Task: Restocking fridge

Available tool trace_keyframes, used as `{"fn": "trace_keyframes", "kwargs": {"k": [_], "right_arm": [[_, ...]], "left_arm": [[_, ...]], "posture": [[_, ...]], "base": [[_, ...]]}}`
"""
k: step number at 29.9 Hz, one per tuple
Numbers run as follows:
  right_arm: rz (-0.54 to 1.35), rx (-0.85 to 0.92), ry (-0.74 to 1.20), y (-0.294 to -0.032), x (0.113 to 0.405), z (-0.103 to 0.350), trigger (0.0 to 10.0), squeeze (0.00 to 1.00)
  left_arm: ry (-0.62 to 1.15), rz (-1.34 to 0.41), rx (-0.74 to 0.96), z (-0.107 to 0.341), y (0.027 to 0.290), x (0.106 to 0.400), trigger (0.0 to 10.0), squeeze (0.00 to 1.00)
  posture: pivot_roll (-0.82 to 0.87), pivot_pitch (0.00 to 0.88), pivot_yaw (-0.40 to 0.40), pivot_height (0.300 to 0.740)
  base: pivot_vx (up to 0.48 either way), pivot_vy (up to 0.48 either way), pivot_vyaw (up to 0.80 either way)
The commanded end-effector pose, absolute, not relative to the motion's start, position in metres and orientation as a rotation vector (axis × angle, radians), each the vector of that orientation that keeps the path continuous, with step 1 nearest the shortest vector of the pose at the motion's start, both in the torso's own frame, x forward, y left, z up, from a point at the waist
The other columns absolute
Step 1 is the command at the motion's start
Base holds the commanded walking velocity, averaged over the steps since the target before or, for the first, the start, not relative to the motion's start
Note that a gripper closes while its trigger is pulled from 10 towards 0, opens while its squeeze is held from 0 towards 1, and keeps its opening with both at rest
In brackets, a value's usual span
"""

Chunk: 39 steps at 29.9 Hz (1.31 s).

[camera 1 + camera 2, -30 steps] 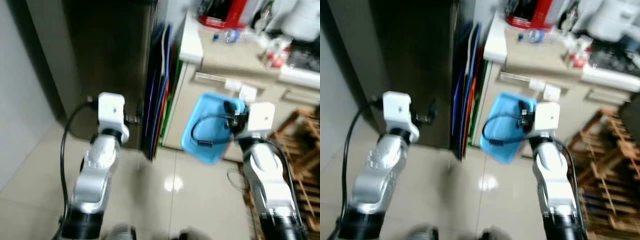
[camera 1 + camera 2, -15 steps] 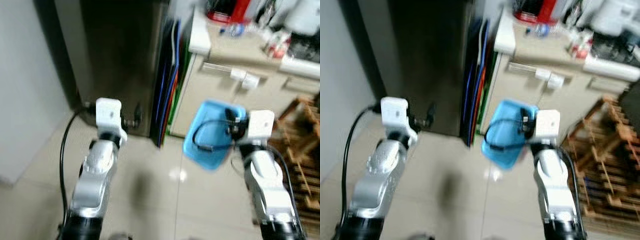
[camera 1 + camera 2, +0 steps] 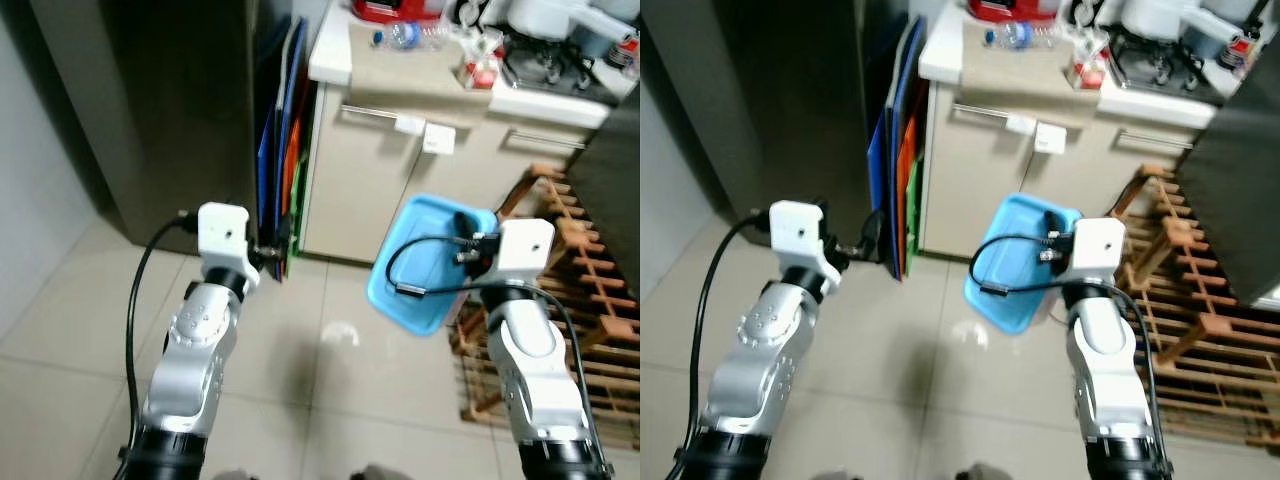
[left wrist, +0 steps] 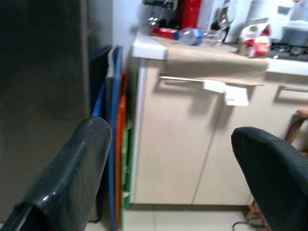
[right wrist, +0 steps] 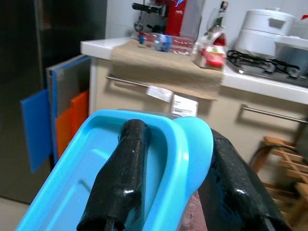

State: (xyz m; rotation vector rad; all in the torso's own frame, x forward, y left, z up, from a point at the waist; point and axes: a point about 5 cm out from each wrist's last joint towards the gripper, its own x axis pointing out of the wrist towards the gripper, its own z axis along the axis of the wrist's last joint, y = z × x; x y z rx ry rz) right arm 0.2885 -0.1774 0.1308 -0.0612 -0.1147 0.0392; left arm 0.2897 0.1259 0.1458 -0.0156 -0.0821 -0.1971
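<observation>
While both silver arms reached forward across the lower half of the frame, the right gripper point(image 5: 168, 192) was clamped on the rim of a light blue tray point(image 3: 415, 275), one black finger inside the tray and the other behind its edge. The tray hung tilted at centre right, above the pale tiled floor point(image 3: 340, 370). At centre left, the left gripper point(image 4: 168, 168) had its two fingers spread wide with nothing between them.

Just beyond the tray, at the right edge of the frame, stood a wooden slatted rack point(image 3: 590, 300). Behind that came a beige cabinet point(image 3: 370, 190) with a long handle and two small tags on its front. Blue, orange and green boards point(image 3: 285, 170) leaned upright in the gap between the cabinet and the dark fridge point(image 3: 160, 100), which filled the upper left.

Along the top of the frame, the counter carried a plastic bottle point(image 3: 400, 36) lying on its side, a red appliance point(image 3: 385, 8), a small red-and-white carton point(image 3: 478, 70) and a gas hob point(image 3: 550, 65).
</observation>
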Motion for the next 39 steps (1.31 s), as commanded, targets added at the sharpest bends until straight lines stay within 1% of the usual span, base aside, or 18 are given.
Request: {"fn": "trace_keyframes", "kwargs": {"k": [1, 6, 8, 11, 19, 20, 26, 32, 39], "right_arm": [[0.010, -0.073, -0.133, -0.187, 0.288, 0.136, 0.0, 0.20], [0.018, -0.070, -0.128, -0.185, 0.288, 0.134, 0.0, 0.20], [-0.010, -0.066, -0.130, -0.184, 0.288, 0.134, 0.0, 0.19], [-0.005, -0.060, -0.137, -0.179, 0.290, 0.134, 0.0, 0.19], [-0.016, -0.054, -0.145, -0.181, 0.290, 0.133, 0.0, 0.19], [-0.014, -0.054, -0.148, -0.180, 0.291, 0.133, 0.0, 0.19], [-0.017, -0.047, -0.149, -0.178, 0.290, 0.132, 0.0, 0.19], [-0.018, -0.047, -0.138, -0.179, 0.290, 0.127, 0.0, 0.19], [-0.036, -0.027, -0.151, -0.180, 0.293, 0.132, 0.0, 0.20]], "left_arm": [[-0.089, -0.229, -0.026, 0.146, 0.119, 0.286, 10.0, 0.00], [-0.088, -0.243, -0.030, 0.145, 0.115, 0.286, 10.0, 0.00], [-0.076, -0.270, -0.028, 0.144, 0.113, 0.287, 10.0, 0.00], [-0.069, -0.302, 0.002, 0.143, 0.112, 0.287, 10.0, 0.00], [-0.065, -0.319, -0.003, 0.143, 0.110, 0.290, 10.0, 0.00], [-0.071, -0.323, 0.009, 0.145, 0.111, 0.292, 10.0, 0.00], [-0.085, -0.308, 0.034, 0.149, 0.116, 0.298, 10.0, 0.00], [-0.093, -0.303, 0.037, 0.150, 0.116, 0.301, 10.0, 0.00], [-0.093, -0.314, 0.029, 0.150, 0.114, 0.305, 10.0, 0.00]], "posture": [[-0.04, 0.056, -0.112, 0.740], [-0.04, 0.056, -0.113, 0.740], [-0.05, 0.049, -0.092, 0.740], [-0.05, 0.046, -0.081, 0.740], [-0.05, 0.042, -0.062, 0.740], [-0.05, 0.048, -0.049, 0.740], [-0.04, 0.058, -0.047, 0.740], [-0.04, 0.041, -0.040, 0.740], [-0.06, 0.040, -0.037, 0.740]], "base": [[0.000, -0.472, 0.00], [0.000, -0.472, 0.00], [0.000, -0.472, 0.00], [0.000, -0.477, 0.00], [0.000, -0.474, 0.00], [0.000, -0.465, 0.00], [0.000, -0.459, 0.00], [0.000, -0.453, 0.00], [0.000, -0.444, 0.00]]}}
